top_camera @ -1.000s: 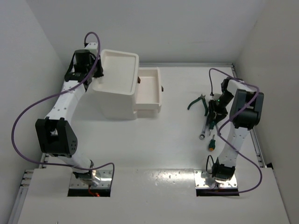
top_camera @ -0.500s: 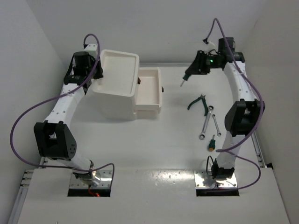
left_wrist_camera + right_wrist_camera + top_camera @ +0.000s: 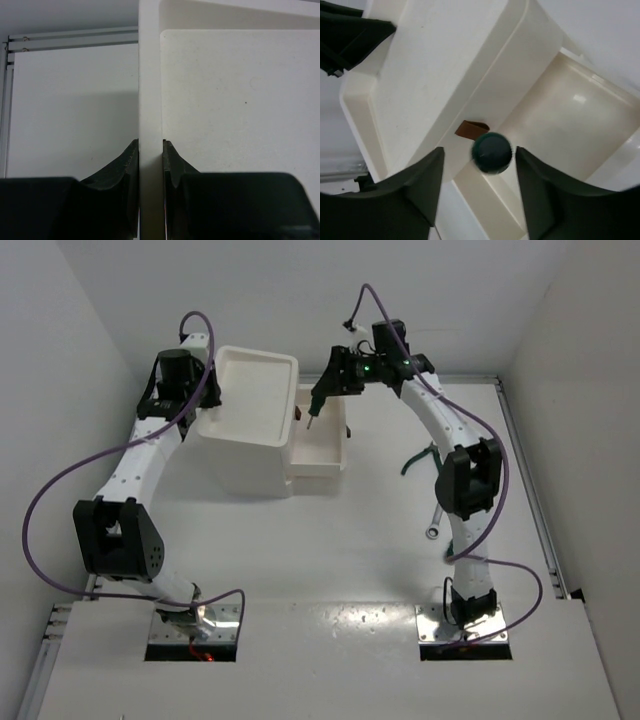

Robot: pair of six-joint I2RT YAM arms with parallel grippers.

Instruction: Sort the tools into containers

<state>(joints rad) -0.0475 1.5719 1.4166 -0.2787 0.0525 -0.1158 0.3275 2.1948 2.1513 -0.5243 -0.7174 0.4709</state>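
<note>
Well, the white cabinet [image 3: 245, 455] stands at the left of the surface [image 3: 380, 530], my left tool [image 3: 150, 147] pressed tight on its tray rim [image 3: 149, 75]. Its pulled-out drawer [image 3: 325, 440] lies beneath my right tool [image 3: 479, 152], which is spread wider than the green-handled screwdriver [image 3: 492, 153] between its fingers, blade pointing down.

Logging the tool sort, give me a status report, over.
Left gripper shut on white plastic cabinet's tray rim. Right gripper open above open white drawer. Green-handled screwdriver loose between its jaws. Nothing in the way.

Matte white tabletop [image 3: 340, 550] between plain white walls [image 3: 420, 290], metal rail [image 3: 527, 472] along its right edge.
</note>
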